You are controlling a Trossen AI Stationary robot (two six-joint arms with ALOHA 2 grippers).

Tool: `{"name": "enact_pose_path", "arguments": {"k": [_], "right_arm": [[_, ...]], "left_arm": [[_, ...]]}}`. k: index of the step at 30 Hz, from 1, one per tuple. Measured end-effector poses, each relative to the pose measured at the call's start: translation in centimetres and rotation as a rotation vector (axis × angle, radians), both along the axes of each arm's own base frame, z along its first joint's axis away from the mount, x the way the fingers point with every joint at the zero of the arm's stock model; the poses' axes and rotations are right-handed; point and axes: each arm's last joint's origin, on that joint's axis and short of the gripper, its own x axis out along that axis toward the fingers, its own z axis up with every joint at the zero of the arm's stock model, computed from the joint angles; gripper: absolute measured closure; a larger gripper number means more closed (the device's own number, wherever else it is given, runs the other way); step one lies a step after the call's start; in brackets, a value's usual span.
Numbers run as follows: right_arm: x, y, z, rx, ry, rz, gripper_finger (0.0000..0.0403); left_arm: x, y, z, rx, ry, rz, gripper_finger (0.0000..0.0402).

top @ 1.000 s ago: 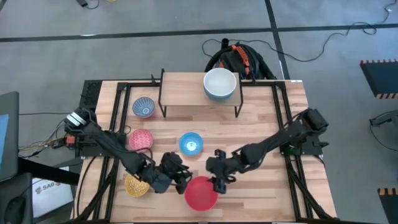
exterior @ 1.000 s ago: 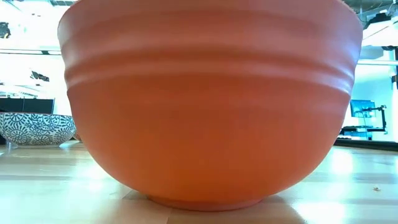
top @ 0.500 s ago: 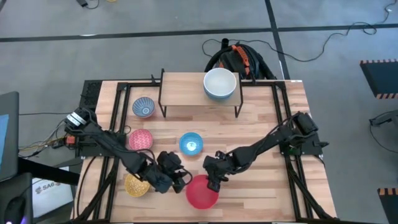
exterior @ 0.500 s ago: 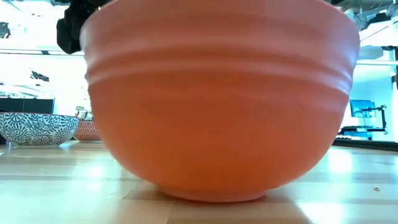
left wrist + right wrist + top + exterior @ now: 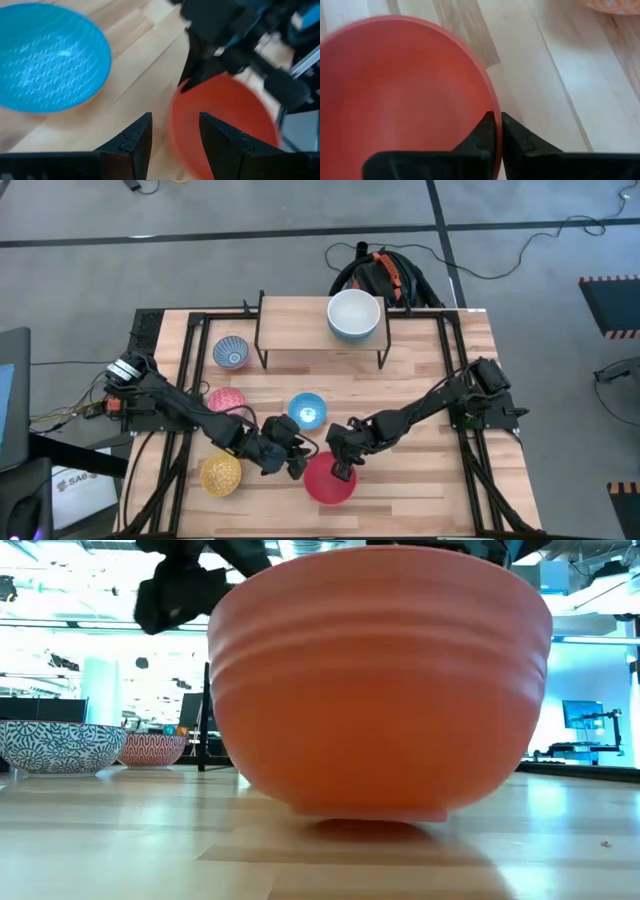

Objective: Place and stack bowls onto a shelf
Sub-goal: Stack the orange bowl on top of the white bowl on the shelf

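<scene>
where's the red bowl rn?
High view: the red bowl sits at the table's front edge, just right of center, below the light blue bowl. The right gripper pinches its rim; the left gripper is open just beside it.

Slatted wooden tabletop (image 5: 420, 390) set in a black metal frame (image 5: 186, 360), standing on a grey floor (image 5: 200, 260). Beyond the table's far edge lies a black and orange bundle (image 5: 378, 272) with dark cables (image 5: 500, 270) trailing across the floor. A monitor's edge (image 5: 12, 400) shows at far left, a white labelled box (image 5: 82, 485) below it.
</scene>
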Motion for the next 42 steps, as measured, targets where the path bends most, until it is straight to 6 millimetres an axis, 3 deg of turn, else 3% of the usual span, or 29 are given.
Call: {"name": "enact_pose_path", "arguments": {"k": [7,13,22,26,35,42], "right_arm": [[-1.0,-0.3,1.1,-0.098,0.012,-0.038,0.0362],[-2.9,-0.9,3.9,-0.236,-0.005,-0.082,0.0370],[-4.1,-2.2,7.4,-0.275,-0.108,-0.139,0.0368],[-4.1,-2.7,7.7,-0.288,-0.118,-0.156,0.0369],[-4.0,-2.7,9.5,-0.331,-0.100,-0.134,0.0368],[-4.0,-2.7,10.9,-0.355,-0.093,-0.106,0.0363]], "left_arm": [[0.6,0.7,0.1,-0.073,0.004,-0.015,0.0255],[0.6,0.8,0.0,-0.106,0.018,-0.007,0.0255],[1.7,2.3,-0.2,-0.173,-0.005,0.072,0.0260],[2.1,3.2,-0.4,-0.215,-0.004,0.120,0.0286],[2.6,4.4,-0.2,-0.212,0.006,0.127,0.0384],[2.8,4.7,-0.1,-0.214,0.002,0.126,0.0397]]}}
